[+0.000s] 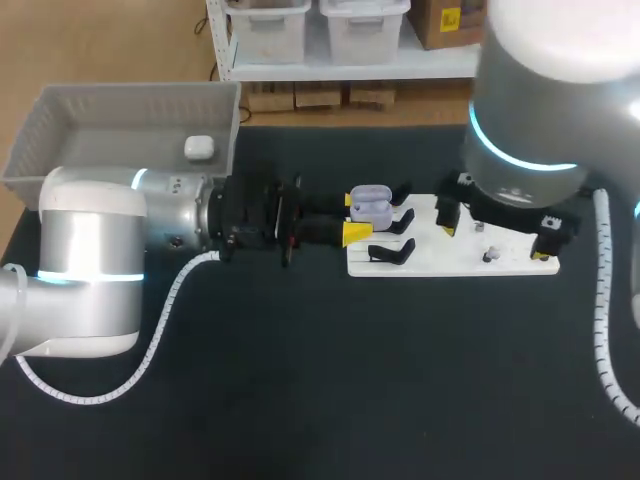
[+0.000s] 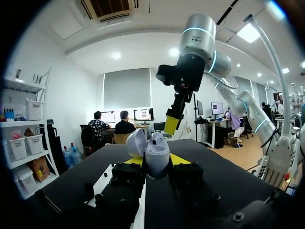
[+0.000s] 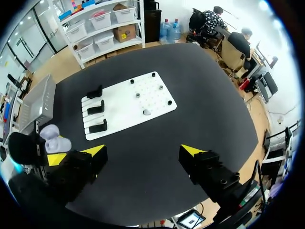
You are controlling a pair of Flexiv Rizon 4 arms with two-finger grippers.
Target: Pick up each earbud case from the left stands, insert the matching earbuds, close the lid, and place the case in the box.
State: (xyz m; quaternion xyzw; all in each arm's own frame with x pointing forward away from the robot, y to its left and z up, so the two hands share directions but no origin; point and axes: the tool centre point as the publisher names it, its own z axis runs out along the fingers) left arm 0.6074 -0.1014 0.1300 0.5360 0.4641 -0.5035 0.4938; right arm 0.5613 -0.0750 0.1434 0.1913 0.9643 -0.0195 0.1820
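A lavender earbud case (image 1: 370, 205) with its lid open sits between the yellow tips of my left gripper (image 1: 353, 217), which is shut on it beside the black stands (image 1: 390, 250) of the white board (image 1: 510, 262). In the left wrist view the case (image 2: 156, 155) stands upright in that gripper (image 2: 151, 161), lid tilted back. My right gripper (image 3: 143, 151) hangs wide open and empty high above the table; in the head view the right gripper (image 1: 497, 228) is over the board. A small earbud (image 3: 147, 112) lies on the board (image 3: 128, 102). The right wrist view also shows the case (image 3: 55, 142).
A grey box (image 1: 60, 125) stands at the back left with a white case (image 1: 198, 147) inside. Three black stands (image 3: 96, 108) line the board's left end and small pegs dot its right half. A coiled white cable (image 1: 150, 345) trails from my left arm.
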